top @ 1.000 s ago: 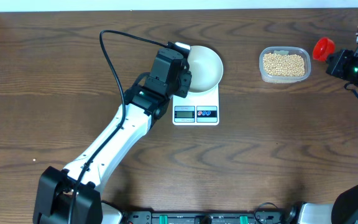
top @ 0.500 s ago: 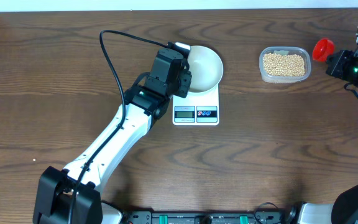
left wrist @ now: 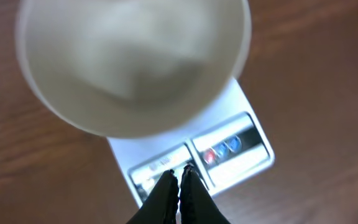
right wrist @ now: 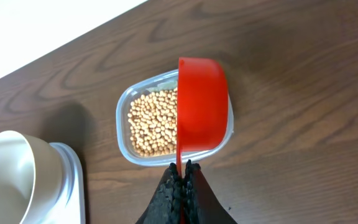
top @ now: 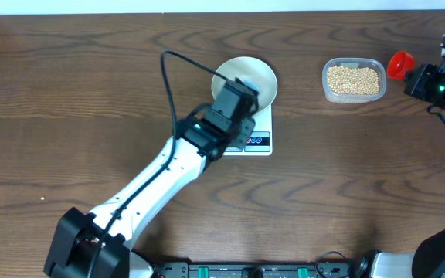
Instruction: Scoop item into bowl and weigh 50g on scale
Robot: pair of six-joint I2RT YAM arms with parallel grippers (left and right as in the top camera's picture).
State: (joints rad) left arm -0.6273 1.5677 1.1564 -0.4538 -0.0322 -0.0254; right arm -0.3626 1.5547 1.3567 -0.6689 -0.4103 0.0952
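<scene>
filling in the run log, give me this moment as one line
left gripper: shut, over scale display | bowl: on scale, empty | right gripper: shut on red scoop, beside beans

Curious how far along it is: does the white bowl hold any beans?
Empty: the bowl shows bare white inside; the beans sit in their clear container.

The bowl (top: 258, 77) sits on the scale (top: 261, 142), with the container (top: 325, 85) of beans (top: 353, 79) well apart to its right.
</scene>
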